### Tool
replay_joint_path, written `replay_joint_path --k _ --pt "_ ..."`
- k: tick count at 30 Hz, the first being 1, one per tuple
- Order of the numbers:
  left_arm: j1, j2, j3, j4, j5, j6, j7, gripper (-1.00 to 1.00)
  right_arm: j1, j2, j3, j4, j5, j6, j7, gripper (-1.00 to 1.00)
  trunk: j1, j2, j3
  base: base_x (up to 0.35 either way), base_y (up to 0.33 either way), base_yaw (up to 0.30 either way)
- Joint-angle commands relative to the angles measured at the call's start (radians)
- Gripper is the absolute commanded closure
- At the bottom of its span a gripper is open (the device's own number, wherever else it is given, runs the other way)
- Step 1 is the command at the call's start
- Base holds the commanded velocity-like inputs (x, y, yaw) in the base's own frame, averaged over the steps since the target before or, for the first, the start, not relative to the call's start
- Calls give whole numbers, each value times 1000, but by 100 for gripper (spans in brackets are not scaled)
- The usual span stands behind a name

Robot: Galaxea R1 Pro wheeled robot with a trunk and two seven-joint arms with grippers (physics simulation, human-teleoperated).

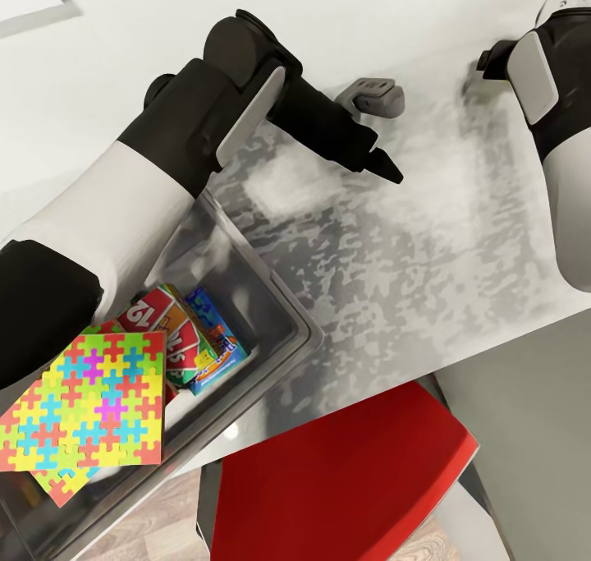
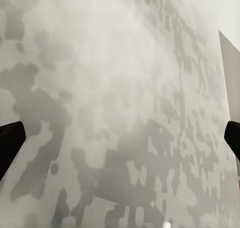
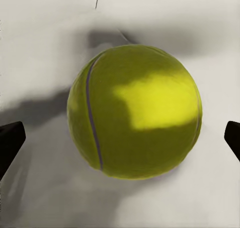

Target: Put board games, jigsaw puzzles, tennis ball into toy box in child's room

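Note:
The tennis ball (image 3: 135,110) rests on the pale table (image 1: 394,249), yellow-green with a dark seam. My right gripper (image 3: 120,143) is open around it, a dark fingertip (image 3: 9,143) on each side and apart from it. In the head view the right arm (image 1: 558,134) hides the ball. The toy box (image 1: 287,314) stands at the table's near left and holds a bright jigsaw puzzle (image 1: 90,405), a red board game (image 1: 160,319) and a blue board game (image 1: 215,339). My left gripper (image 2: 120,143) hangs open and empty over the bare tabletop beyond the box.
A red chair (image 1: 345,479) is tucked under the table's near edge. Wood plank floor (image 1: 148,528) shows beside it. The left forearm (image 1: 164,167) reaches over the toy box's far end. The table's mottled middle lies between the two arms.

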State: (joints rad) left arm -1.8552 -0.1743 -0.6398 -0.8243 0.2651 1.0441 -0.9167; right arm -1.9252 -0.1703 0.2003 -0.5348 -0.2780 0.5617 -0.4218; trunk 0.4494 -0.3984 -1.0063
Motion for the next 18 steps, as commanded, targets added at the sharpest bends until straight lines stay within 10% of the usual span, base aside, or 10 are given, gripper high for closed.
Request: replay_joint_path --k 1,18 --pt "-1 0 -1 1 -1 3 -4 -100 -2 -2 8 0 -11 6 -9 -100 1 -2 -1 0 0 0" --pt "-1 0 -1 1 -1 3 -4 -100 -10 1 4 10 -15 10 -9 -100 1 -2 -1 0 0 0"
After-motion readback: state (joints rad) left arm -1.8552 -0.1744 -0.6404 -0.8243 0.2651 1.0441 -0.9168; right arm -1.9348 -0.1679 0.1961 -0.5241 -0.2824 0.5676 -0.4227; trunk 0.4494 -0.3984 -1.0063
